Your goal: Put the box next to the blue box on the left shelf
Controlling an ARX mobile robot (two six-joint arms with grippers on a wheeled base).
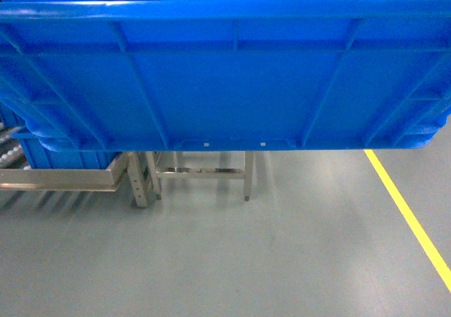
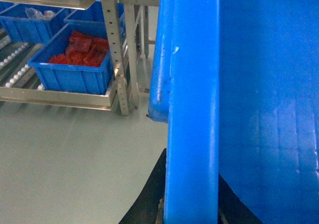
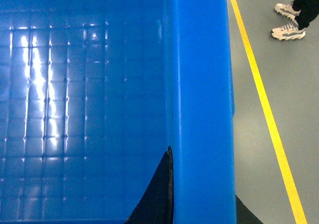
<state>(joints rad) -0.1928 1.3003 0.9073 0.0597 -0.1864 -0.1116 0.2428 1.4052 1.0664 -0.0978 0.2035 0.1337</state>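
Box (image 1: 232,77) is held aloft, each rim clamped by left tool (image 2: 192,211) and right tool (image 3: 202,216); shelf (image 2: 60,97) frame could be clipped.

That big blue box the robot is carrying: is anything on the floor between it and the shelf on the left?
Nothing visible. The big blue box hangs above bare grey floor, and the shelf with its smaller blue box of red items stands beyond open floor. The carried box hides much of the head view, though.
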